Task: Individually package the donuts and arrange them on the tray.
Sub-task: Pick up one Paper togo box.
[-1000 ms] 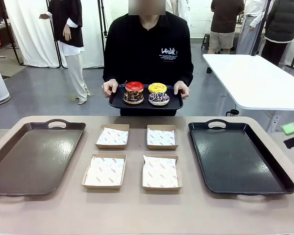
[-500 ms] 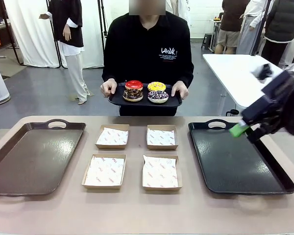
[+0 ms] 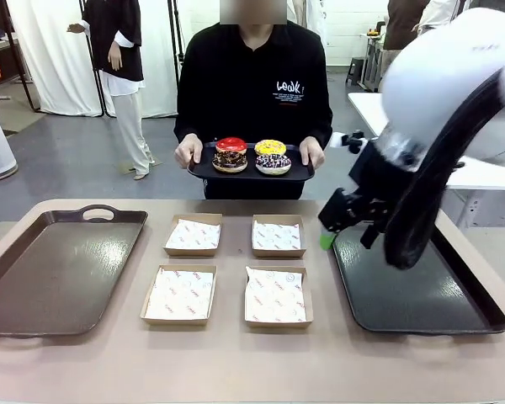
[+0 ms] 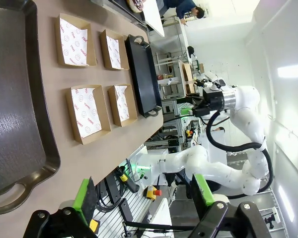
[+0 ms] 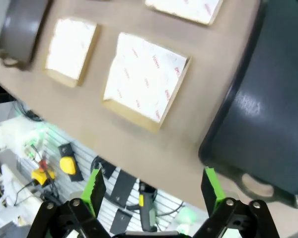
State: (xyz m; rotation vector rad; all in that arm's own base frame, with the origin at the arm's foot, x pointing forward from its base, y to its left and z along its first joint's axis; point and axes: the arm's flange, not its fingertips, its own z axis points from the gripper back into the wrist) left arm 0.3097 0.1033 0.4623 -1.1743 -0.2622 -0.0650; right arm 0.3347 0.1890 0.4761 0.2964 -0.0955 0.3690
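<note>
Left gripper (image 4: 144,194), black with green pads, hangs with its fingers spread wide and nothing between them. It sits off the robot's side of the beige table (image 3: 236,362), nearer than the four shallow brown cardboard boxes lined with white printed paper (image 3: 275,296), which stand two by two mid-table. The right gripper (image 5: 153,192) is also spread and empty. It hovers off the table just right of the boxes' far row, at the end of its white arm (image 3: 438,101). A long dark-brown rectangular tray with a handle (image 3: 59,278) lies left of the boxes, and a black tray of the same shape (image 3: 421,290) lies right of them.

Beyond the boxes, past the table's far edge, a person in a black sweatshirt (image 3: 252,76) holds a small black serving tray (image 3: 251,176) level, with a hand (image 3: 188,151) at each end. All four donuts ride on it. The chocolate ring donut with sprinkles (image 3: 230,161) and the dark purple-brown ring donut with coloured sprinkles (image 3: 273,164) are on the side nearer the boxes. The red-glazed ring donut (image 3: 231,145) and the yellow-glazed ring donut (image 3: 270,147) sit behind them.
</note>
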